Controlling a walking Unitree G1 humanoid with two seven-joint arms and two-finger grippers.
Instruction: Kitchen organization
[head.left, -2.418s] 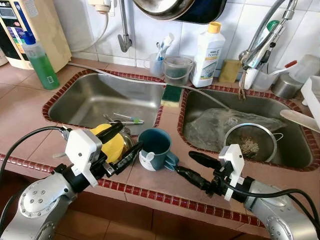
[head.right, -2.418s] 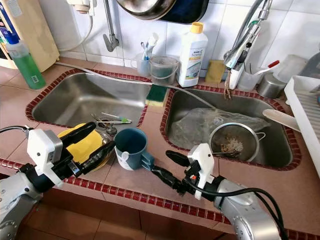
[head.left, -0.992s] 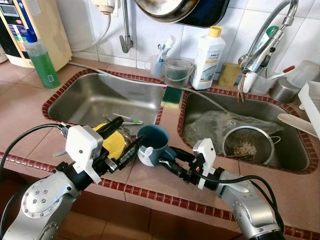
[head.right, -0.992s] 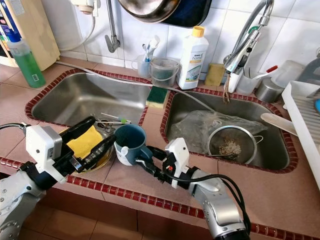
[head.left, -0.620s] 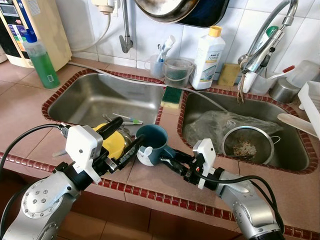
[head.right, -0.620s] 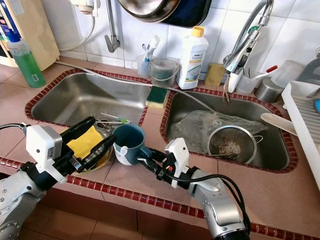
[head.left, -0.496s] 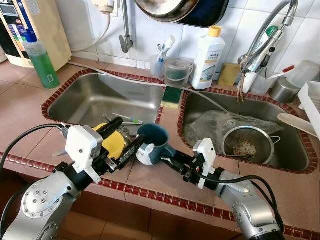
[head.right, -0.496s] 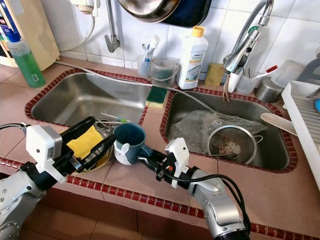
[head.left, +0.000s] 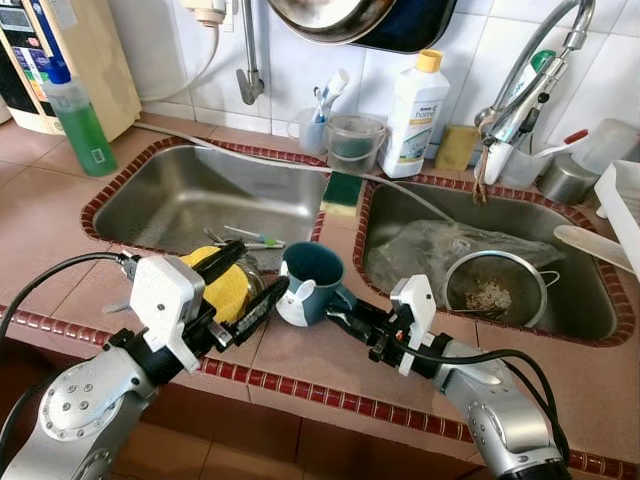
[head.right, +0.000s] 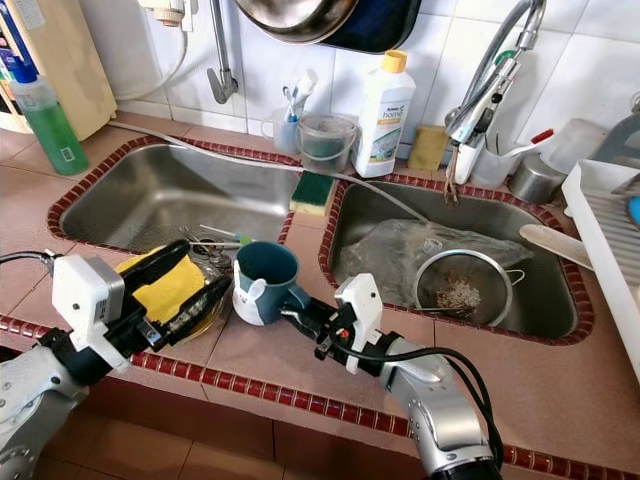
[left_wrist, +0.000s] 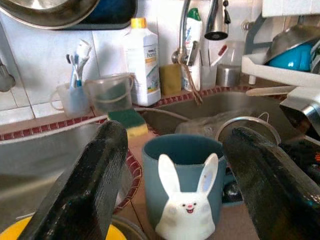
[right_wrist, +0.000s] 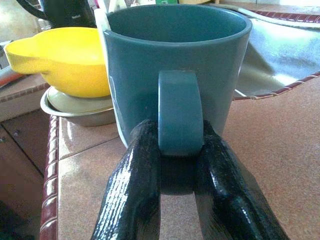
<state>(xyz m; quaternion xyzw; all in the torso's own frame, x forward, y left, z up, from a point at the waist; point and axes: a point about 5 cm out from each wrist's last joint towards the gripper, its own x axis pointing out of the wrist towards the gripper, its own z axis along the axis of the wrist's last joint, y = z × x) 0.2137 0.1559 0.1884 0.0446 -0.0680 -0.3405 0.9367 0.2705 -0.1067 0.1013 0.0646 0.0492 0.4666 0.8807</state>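
Teal mug (head.left: 312, 283) with a white rabbit face stands on the tiled counter (head.left: 300, 360) between the two sinks, its handle pinched between the fingers of the right gripper (right_wrist: 177, 165), which reaches in from the mug's right. Left gripper (head.left: 248, 290) hangs spread wide beside the mug's left, over a yellow bowl (head.right: 172, 285)

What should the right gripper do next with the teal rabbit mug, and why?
Probably lift it slightly. The right gripper is clamped on the handle of the teal ceramic rabbit mug, which stands on the tiled counter close to the open left gripper and yellow bowl.
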